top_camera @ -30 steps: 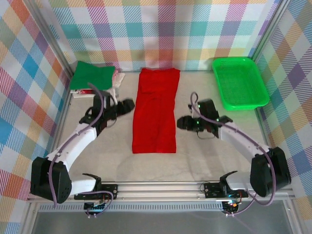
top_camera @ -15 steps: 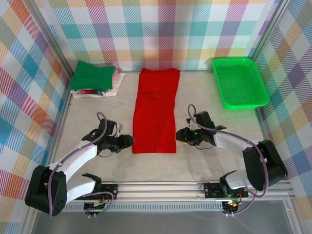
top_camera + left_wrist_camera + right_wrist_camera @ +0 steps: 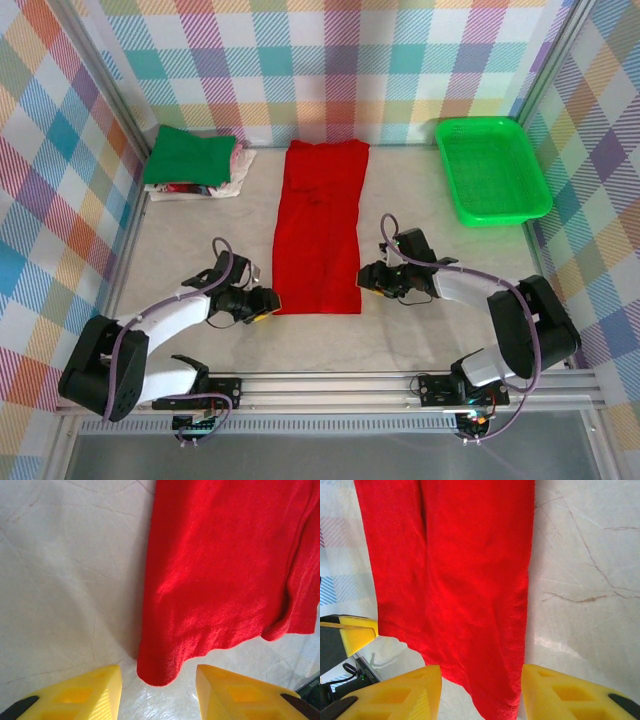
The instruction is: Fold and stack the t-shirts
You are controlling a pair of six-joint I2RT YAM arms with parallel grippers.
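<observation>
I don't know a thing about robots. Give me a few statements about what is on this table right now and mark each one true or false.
1. The red t-shirt lies in the middle as a long, narrow folded strip. True.
2. The dark green t-shirt lies in the green basket. False: it tops a pile of shirts at the far left, across from the basket.
3. The left gripper and the right gripper are at the red t-shirt's near end, one at each corner. True.
4. The left gripper is clamped shut on the cloth. False: its jaws stand apart, with the shirt's corner between them.
</observation>
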